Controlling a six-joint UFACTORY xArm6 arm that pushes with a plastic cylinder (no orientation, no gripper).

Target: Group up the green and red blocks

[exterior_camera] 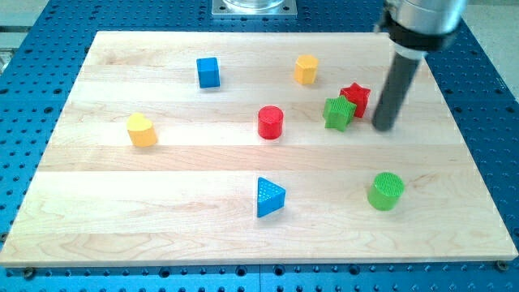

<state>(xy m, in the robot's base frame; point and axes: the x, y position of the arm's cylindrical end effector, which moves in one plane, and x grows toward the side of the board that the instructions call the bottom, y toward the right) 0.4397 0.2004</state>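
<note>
A red star block (pixel 356 97) and a green star-shaped block (pixel 338 113) touch each other at the board's upper right. A red cylinder (pixel 270 122) stands left of them, near the middle. A green cylinder (pixel 385 191) stands at the lower right. My tip (pixel 383 127) is moving just above the board just right of the red star and the green star block, a small gap away from both.
A blue cube (pixel 208 72) and a yellow hexagonal block (pixel 306 70) sit near the top. A yellow heart-shaped block (pixel 142 130) sits at the left. A blue triangle (pixel 269 197) sits at the lower middle. The wooden board (pixel 122 211) lies on a blue perforated table.
</note>
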